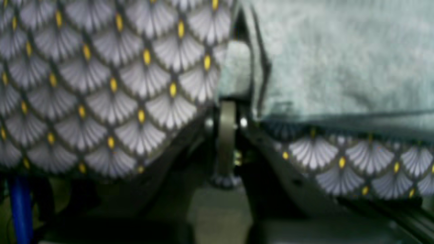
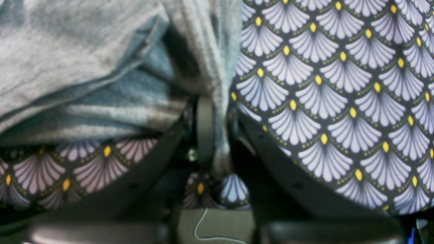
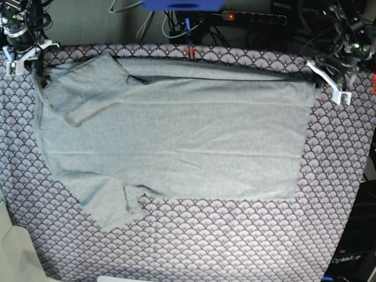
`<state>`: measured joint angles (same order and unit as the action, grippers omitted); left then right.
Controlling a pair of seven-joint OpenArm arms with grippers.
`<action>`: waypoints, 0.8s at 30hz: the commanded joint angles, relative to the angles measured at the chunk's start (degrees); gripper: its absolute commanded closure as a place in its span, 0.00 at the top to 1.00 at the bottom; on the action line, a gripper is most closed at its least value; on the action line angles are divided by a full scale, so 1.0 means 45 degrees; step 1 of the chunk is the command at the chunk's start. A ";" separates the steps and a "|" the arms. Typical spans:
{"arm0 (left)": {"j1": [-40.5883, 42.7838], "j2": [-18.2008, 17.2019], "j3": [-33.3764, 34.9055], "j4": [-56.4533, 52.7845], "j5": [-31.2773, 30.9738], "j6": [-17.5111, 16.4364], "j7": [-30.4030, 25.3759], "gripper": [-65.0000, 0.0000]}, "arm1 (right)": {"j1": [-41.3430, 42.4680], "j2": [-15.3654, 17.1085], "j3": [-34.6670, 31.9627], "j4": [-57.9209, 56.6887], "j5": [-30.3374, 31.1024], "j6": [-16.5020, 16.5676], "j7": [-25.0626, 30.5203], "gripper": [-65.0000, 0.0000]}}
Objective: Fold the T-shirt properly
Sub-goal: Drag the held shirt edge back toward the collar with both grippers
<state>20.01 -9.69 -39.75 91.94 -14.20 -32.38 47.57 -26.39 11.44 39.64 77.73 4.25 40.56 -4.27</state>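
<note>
We are pinching the T-shirt (image 3: 176,141), lying flat on the surface (image 3: 235,247), at its far corners with left tool (image 1: 226,101) and right tool (image 2: 205,112) clamped; uneven pulling risks slipping or skewing.

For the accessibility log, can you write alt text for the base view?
A grey T-shirt lies spread sideways on a purple scale-patterned tablecloth, one sleeve folded over its body near the far edge. Each end effector holds a far corner: the right one at the shoulder, the left one at the hem.
</note>
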 commanded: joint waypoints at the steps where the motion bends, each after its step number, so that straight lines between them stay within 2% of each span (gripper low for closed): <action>1: 0.0076 -0.0220 -0.0086 0.0247 0.0078 0.0134 -0.0149 0.00 | -0.0181 0.0144 0.0032 0.0025 -0.0447 -0.0123 -0.0545 0.15; 5: 0.0428 -0.0220 -0.0086 0.0208 0.0039 0.0134 -0.0149 0.00 | -0.0201 0.0144 0.0110 0.0044 -0.0447 -0.0123 -0.0545 0.28; 10: 0.0467 -0.0220 -0.0086 0.0267 0.0000 0.0134 -0.0149 0.02 | -0.0162 0.0065 0.0637 0.0083 -0.0427 -0.0123 -0.0525 0.33; 15: 0.0662 -0.0141 -0.0105 0.0599 -0.0059 0.0114 -0.0149 0.35 | -0.0181 0.0065 0.1204 0.0455 -0.0427 -0.0123 -0.0486 0.34; 18: 0.1053 0.0132 -0.0183 0.1244 -0.0586 0.0114 -0.0286 0.55 | -0.0201 0.0065 0.1438 0.0767 -0.0407 -0.0123 -0.0428 0.34; 20: 0.1287 0.0152 -0.0164 0.1771 -0.1016 0.0114 -0.0286 0.60 | -0.0201 0.0065 0.1634 0.1002 -0.0407 -0.0123 -0.0447 0.34; 24: 0.1424 0.0171 -0.0183 0.2357 -0.1622 0.0114 -0.0169 0.61 | -0.0201 0.0046 0.1712 0.1334 -0.0368 -0.0123 -0.0447 0.34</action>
<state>26.17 -8.27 -40.18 101.62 -21.02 -31.73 47.72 -26.87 10.66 46.83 82.63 1.87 40.66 -7.53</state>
